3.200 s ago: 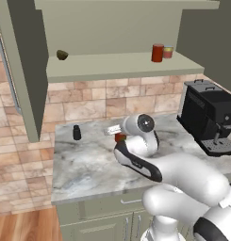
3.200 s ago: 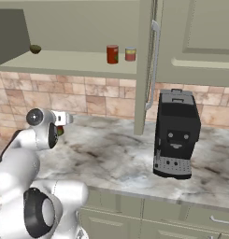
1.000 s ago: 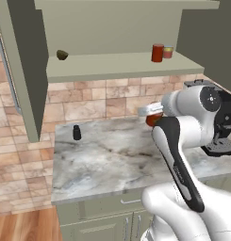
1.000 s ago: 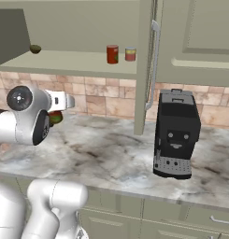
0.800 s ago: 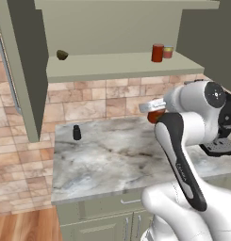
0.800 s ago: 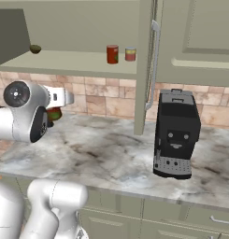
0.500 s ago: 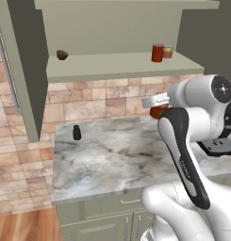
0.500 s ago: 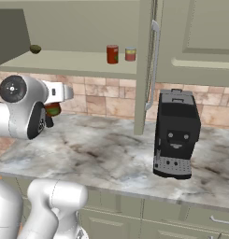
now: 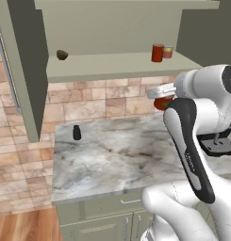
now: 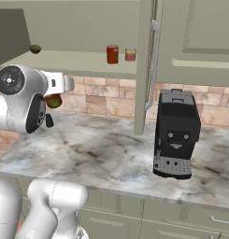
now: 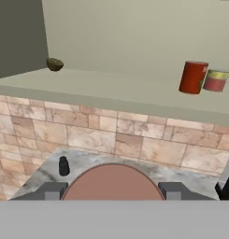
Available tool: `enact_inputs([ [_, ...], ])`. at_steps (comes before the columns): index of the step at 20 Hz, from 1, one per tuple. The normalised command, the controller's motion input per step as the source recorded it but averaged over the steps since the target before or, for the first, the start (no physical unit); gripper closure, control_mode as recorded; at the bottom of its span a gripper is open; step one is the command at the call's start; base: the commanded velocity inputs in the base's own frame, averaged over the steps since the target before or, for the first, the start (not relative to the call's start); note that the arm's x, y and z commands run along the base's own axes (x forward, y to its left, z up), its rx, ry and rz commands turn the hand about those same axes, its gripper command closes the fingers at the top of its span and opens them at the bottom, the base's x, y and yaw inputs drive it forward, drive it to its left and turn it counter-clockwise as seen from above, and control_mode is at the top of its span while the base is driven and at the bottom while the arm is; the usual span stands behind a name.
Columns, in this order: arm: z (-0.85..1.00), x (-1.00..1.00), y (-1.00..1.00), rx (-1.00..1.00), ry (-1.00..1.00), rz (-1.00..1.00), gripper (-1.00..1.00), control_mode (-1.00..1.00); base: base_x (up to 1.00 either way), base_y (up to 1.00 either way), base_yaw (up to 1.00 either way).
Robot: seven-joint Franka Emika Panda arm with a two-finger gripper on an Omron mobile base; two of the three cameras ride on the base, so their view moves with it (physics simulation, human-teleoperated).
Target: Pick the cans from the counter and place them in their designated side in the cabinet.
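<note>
Red can with a green-and-white label [image 9: 163, 102], carried in the air between the surface and the cabinet shelf.
It looks like a small rigid metal cylinder, light enough for one hand, with smooth sides that could slip, so I would judge a grip across the middle of its round wall safest; the gripper [image 11: 113, 190] has its fingers [image 11: 53, 190] closed snugly on either side of it, the can's top bulging up between them in the hand view. On the cabinet [image 10: 78, 63] shelf, to the right, a plain red-orange can [image 11: 193, 77] stands upright just beside a shorter red-and-yellowish can [image 11: 216, 80]; a small dark round thing [image 11: 54, 64] sits far left. Below, the marbled surface [image 9: 112, 157] carries a small black bottle [image 9: 77, 132] near the brick wall and a black coffee machine [image 10: 176, 134] at the right.
</note>
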Motion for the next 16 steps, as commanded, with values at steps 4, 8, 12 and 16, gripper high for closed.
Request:
enact_inputs([
  [4, 0.25, 0.0, -0.08, 0.0, -0.04, 0.0, 1.0, -1.0, 0.0, 0.0, 0.0],
  [8, 0.22, 0.02, -0.05, 0.0, -0.04, 0.0, 1.0, -1.0, 0.0, 0.0, 0.0],
  [12, 0.22, 0.12, -0.02, 0.0, -0.04, 0.0, 1.0, -1.0, 0.0, 0.0, 0.0],
  [16, 0.15, 0.25, -0.02, 0.0, -0.04, 0.0, 1.0, -1.0, 0.0, 0.0, 0.0],
])
